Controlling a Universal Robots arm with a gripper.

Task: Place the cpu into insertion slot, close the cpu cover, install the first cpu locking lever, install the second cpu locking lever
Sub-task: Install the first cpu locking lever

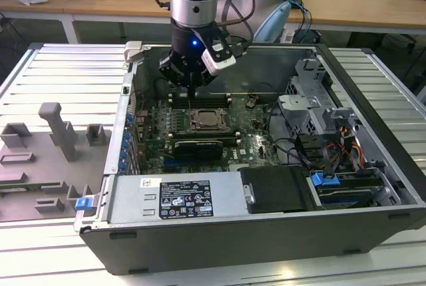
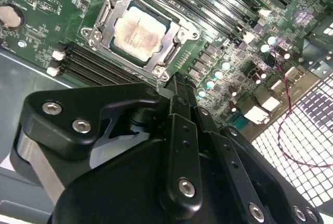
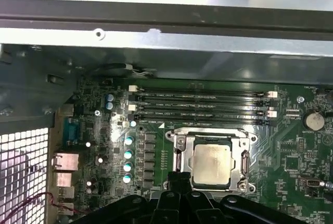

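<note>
Gripper [image 2: 176, 79], seemingly pinched shut and empty, hovering beside insertion slot [image 2: 122, 54]; cpu [image 2: 139, 31] seated inside, cpu cover [image 2: 183, 32] flat over it, pinning chip down.

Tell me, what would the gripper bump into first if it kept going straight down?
Probably the cover's corner, the silver frame around the cpu, or the green board right beside it. The gripper points at that corner; depth is hard to judge here.

The flat square silver-beige cpu [image 3: 212, 164] is seated in the dark square insertion slot [image 3: 190, 168] on the green circuit board [image 3: 291, 166], long black memory slots [image 3: 200, 104] just beside, inside the dark metal case [image 1: 266, 239].
</note>
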